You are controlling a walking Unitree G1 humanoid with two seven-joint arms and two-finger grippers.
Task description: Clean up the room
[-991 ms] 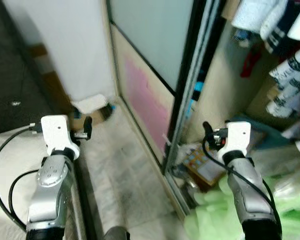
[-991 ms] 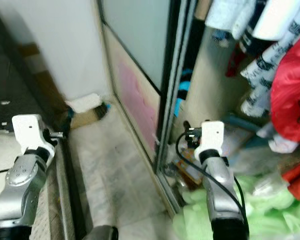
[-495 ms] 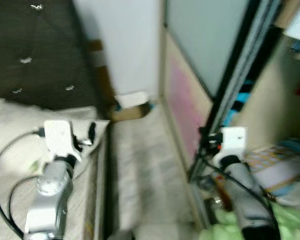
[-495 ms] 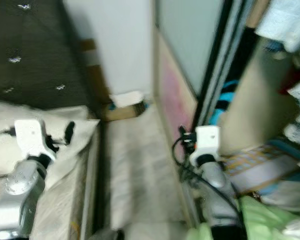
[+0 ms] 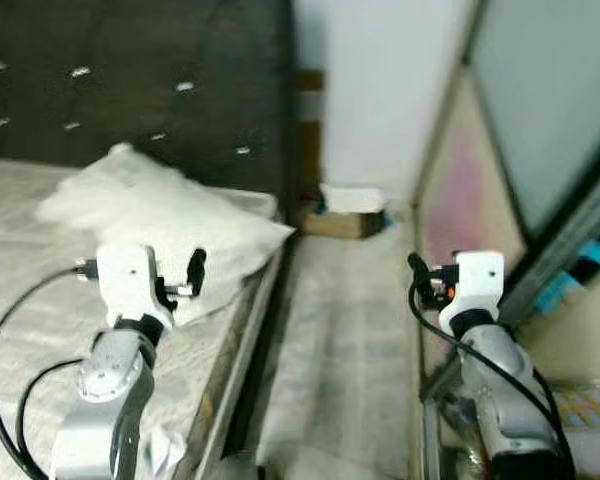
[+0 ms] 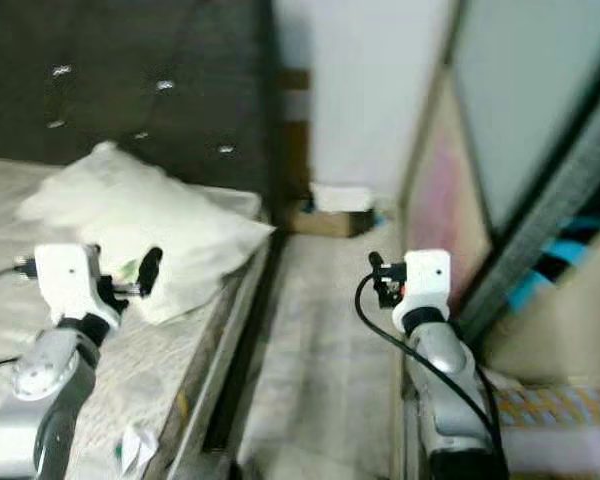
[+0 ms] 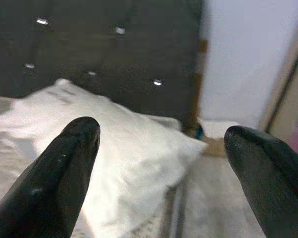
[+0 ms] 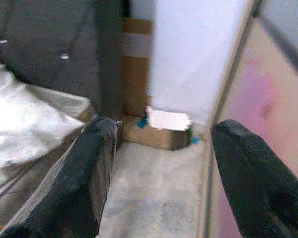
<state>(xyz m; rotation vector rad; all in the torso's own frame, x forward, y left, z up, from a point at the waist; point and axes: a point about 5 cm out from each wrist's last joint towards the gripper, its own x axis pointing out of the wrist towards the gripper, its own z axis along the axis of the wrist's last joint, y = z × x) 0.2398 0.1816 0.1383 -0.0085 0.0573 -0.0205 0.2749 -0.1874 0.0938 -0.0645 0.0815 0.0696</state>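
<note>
A white pillow point(image 5: 170, 218) lies on the bed point(image 5: 30, 300) against a dark tufted headboard point(image 5: 130, 80). A small crumpled scrap point(image 6: 133, 449) rests near the mattress edge, close to me. My left gripper point(image 5: 195, 272) hovers over the bed beside the pillow; in the left wrist view its fingers point(image 7: 59, 173) stand open and empty, pointing at the pillow point(image 7: 114, 148). My right gripper point(image 5: 417, 268) hangs over the floor aisle, open and empty, facing a low cardboard box point(image 8: 154, 133) with a white piece on top.
A narrow pale floor aisle point(image 5: 345, 330) runs between the bed frame and the sliding wardrobe door point(image 5: 540, 120). The cardboard box point(image 5: 348, 210) sits at the aisle's far end by a white wall point(image 5: 380, 90). Bright items lie at the wardrobe foot point(image 5: 585, 400).
The camera has swung left: the open wardrobe with clothes and green bags has slid out of view, and the bed, pillow and headboard have come in. Both arms keep their raised pose.
</note>
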